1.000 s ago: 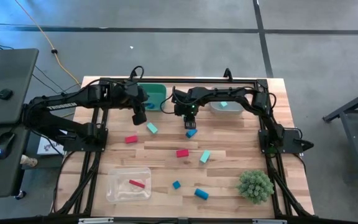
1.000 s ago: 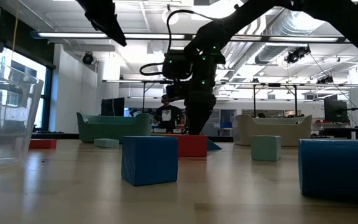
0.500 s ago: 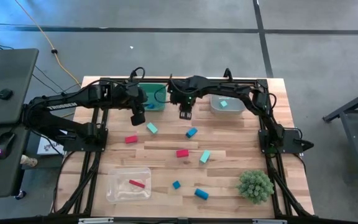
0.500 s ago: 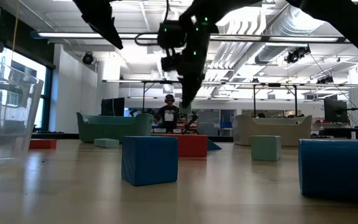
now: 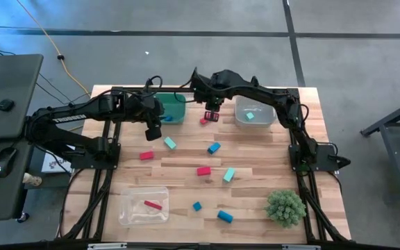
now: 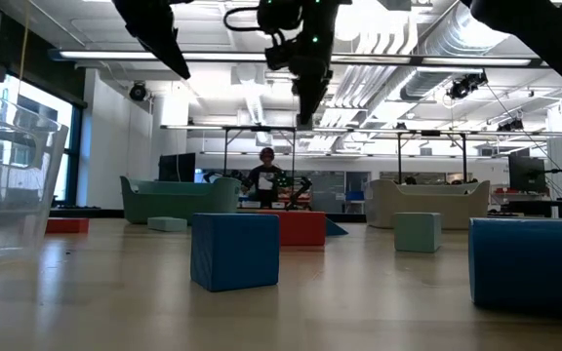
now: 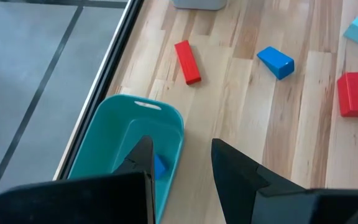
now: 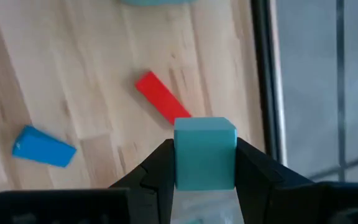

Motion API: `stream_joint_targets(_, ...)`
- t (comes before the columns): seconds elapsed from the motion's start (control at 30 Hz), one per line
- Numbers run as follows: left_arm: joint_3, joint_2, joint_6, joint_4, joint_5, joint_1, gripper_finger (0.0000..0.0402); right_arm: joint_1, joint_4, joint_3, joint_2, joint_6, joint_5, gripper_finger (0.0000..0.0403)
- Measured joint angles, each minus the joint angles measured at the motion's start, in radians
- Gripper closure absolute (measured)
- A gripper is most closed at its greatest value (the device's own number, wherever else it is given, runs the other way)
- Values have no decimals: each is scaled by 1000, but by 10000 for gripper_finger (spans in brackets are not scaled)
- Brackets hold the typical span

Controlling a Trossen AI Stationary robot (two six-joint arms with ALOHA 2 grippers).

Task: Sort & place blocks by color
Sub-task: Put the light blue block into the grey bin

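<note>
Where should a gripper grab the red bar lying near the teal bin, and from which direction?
Come straight down on the red bar and close across its two long sides near the middle. It lies flat on the bare table, long and narrow, with clear wood on both sides and the teal bin apart from it.

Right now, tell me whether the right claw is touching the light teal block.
Touching. The right wrist view shows the right claw shut on the light teal block, both fingers pressed against its sides.
</note>
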Motion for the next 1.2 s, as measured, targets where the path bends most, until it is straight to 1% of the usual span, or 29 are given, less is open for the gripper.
stream_joint_targets(0.17, 0, 0, -4, 0, 0, 0, 319, -22, -130, 33, 0, 66, 37, 295)
stream_joint_targets(0.2, 0, 0, -11, 0, 0, 0, 319, -25, -131, 31, -1, 82, 51, 295)
stream_joint_targets(0.33, 0, 0, -18, 1, 0, 0, 319, -38, -129, -8, -27, 91, 44, 295)
stream_joint_targets(0.5, 0, -1, -20, 2, 0, 0, 319, -53, -126, -9, -41, 106, 40, 295)
stream_joint_targets(0.9, 0, -1, -48, 8, 0, 0, 319, -107, -126, -9, -123, 173, 39, 295)
stream_joint_targets(1.2, -1, 4, -71, 9, 1, 0, 319, -156, -126, -9, -162, 274, 18, 295)
